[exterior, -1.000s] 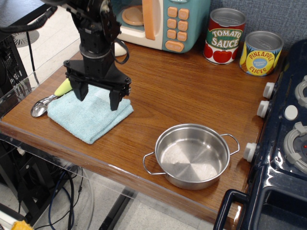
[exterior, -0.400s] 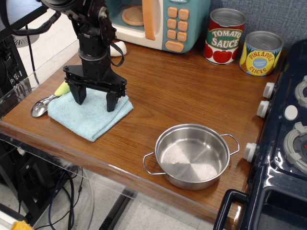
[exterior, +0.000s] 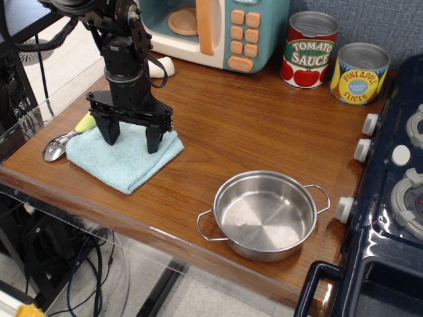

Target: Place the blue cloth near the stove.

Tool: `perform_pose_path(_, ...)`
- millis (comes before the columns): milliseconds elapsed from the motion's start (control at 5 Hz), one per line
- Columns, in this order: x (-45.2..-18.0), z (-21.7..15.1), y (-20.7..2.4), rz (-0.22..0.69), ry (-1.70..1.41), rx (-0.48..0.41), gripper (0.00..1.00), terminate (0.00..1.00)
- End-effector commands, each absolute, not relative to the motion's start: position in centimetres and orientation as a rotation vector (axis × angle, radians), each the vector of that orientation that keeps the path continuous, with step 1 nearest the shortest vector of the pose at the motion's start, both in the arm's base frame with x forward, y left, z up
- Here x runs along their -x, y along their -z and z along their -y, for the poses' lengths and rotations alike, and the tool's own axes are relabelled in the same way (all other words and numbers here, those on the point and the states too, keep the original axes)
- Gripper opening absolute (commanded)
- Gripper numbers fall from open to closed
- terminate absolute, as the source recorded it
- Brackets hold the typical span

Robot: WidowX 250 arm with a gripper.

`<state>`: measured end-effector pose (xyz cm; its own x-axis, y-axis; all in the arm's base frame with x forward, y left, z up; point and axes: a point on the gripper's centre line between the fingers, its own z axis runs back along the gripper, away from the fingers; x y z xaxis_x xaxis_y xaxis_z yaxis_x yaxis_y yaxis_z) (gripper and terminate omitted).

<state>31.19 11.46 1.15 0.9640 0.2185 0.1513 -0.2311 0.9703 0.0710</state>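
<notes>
The blue cloth point(exterior: 122, 160) lies folded flat at the front left of the wooden table. My gripper point(exterior: 129, 136) is open, pointing straight down over the cloth's back half, its two black fingertips point(exterior: 152, 140) spread wide and touching or just above the cloth. The stove point(exterior: 390, 218) is at the far right edge, dark navy with white knobs and grey burners, well apart from the cloth.
A steel pot point(exterior: 264, 214) sits front centre-right. A tomato sauce can point(exterior: 310, 49) and a pineapple can point(exterior: 359, 72) stand at the back right. A teal-and-cream toy microwave point(exterior: 218, 30) is at the back. A metal spoon with a yellow-green handle point(exterior: 63, 142) lies left of the cloth.
The gripper has shifted slightly left and back over the cloth and lowered a little; its fingers stay spread. The cloth has not visibly moved.
</notes>
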Motion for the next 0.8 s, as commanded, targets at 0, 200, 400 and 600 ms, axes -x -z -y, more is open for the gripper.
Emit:
perform_pose_path(0, -32.4, -5.9, -1.4, 0.133, -0.142, -0.023, 1.0, 0.0)
perform_pose_path(200, -34.0, -2.5, -1.8, 0.167, -0.082, -0.029, 1.0, 0.0)
perform_pose_path(400, -35.3, 0.3, -2.2, 0.192, -0.041, -0.028, 1.0, 0.0)
perform_pose_path(600, -37.1, 3.7, -2.5, 0.194, -0.01, -0.015, 1.0, 0.0)
